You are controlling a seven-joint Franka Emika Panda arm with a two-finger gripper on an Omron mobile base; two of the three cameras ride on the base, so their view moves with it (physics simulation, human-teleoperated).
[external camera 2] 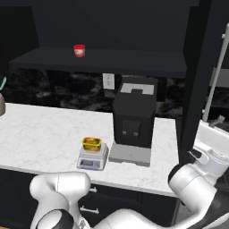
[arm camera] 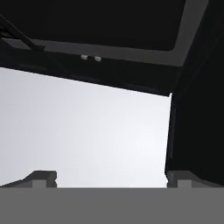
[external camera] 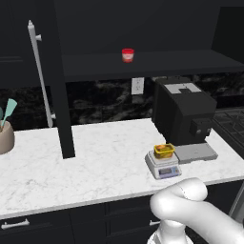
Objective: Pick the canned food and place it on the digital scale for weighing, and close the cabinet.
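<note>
The canned food point(external camera: 164, 150) sits on the digital scale point(external camera: 163, 165) on the white desk point(external camera: 95, 167), beside a black machine point(external camera: 182, 112) at two o'clock. The cabinet point(external camera: 62, 86) door stands open.

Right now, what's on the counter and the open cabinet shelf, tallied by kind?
Cans: 1, canned food sitting on the scale
Scales: 1, digital scale
Cups: 1, red-and-white cup on the shelf
Machines: 1, black machine
Utensil holders: 1, utensil holder
Total: 5
</note>
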